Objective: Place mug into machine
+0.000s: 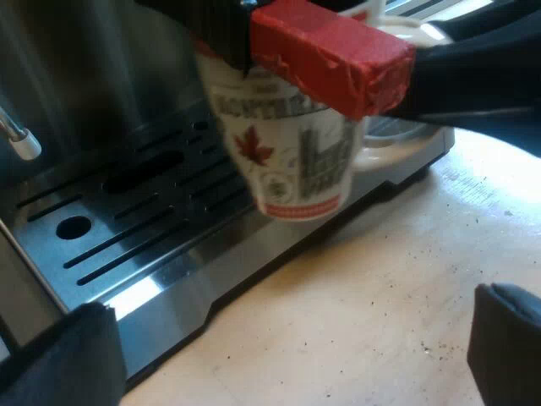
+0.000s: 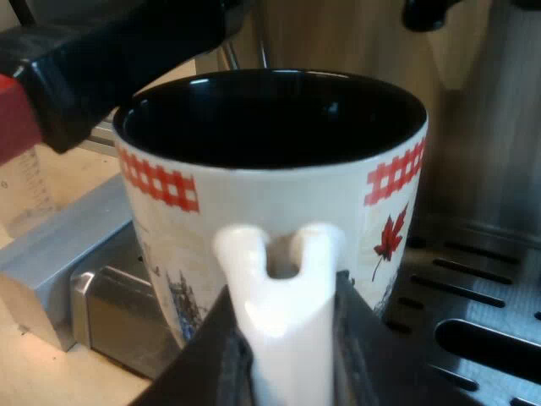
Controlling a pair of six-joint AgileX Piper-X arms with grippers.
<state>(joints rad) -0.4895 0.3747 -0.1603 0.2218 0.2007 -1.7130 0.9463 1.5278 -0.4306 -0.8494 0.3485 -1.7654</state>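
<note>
A white mug (image 2: 279,211) with red maple leaves and a black inside hangs upright by the machine's front. My right gripper (image 2: 287,359) is shut on its white handle, one black finger on each side. In the left wrist view the mug (image 1: 287,152) hovers over the outer edge of the slotted drip tray (image 1: 127,228), leaning a little; I cannot tell whether it touches. The holder's red handle end (image 1: 330,55) sticks out in front of the mug's rim. My left gripper (image 1: 283,359) stands open low over the wooden table, holding nothing.
The holder's dark handle (image 2: 110,59) runs close past the mug's rim. A measuring glass (image 2: 25,186) stands on the table beyond the tray's corner. A steam wand tip (image 1: 21,139) hangs over the tray. The pale wooden table (image 1: 363,304) lies beside the tray.
</note>
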